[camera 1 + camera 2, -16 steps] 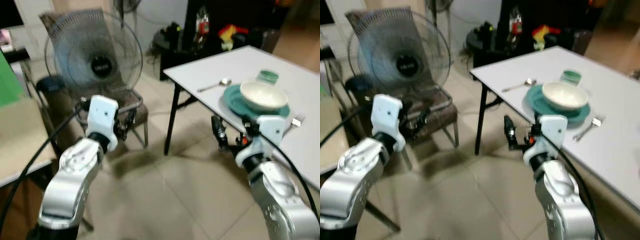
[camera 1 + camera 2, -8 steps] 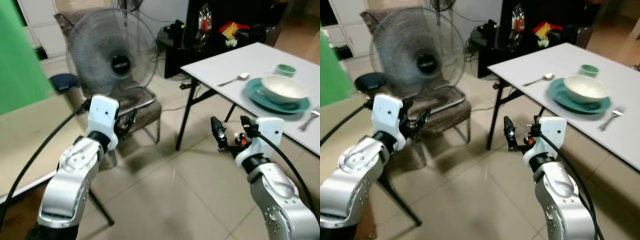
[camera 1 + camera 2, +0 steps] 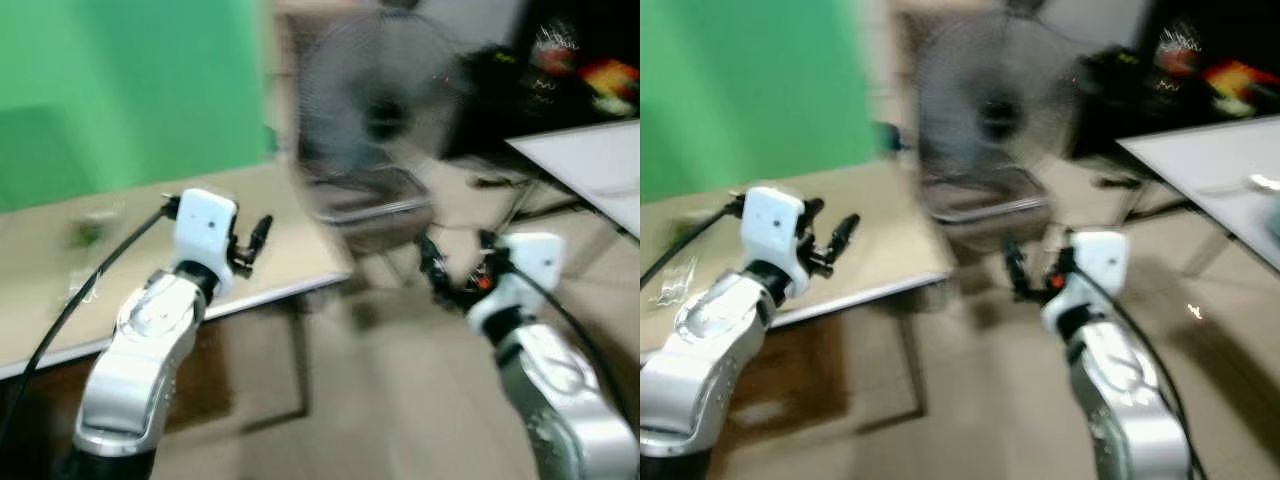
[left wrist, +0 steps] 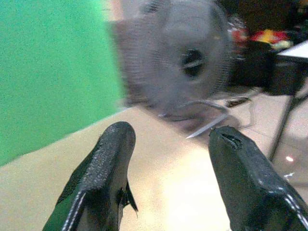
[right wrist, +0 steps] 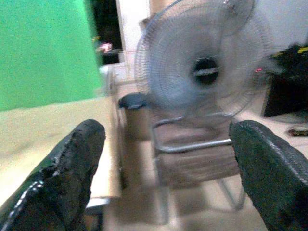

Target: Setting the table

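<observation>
White tabletop (image 3: 590, 160), flat w/ sharp corner, is sitting at right; beige tabletop (image 3: 150, 270) at left. Left tool (image 4: 168, 178) & right tool (image 5: 163, 168) are both hanging apart, empty, near round mesh fan (image 5: 204, 67).

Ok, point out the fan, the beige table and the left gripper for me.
fan (image 5: 207, 72), right wrist view, dark hub.
beige table (image 3: 140, 270), left eye view, flat top.
left gripper (image 4: 168, 159), left wrist view, gap between its open fingers.

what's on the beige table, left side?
On the beige table, near its left end, lie a small greenish item and something clear and crinkled. Motion blur hides what they are. The left gripper hovers above its near edge, open and empty.
</observation>
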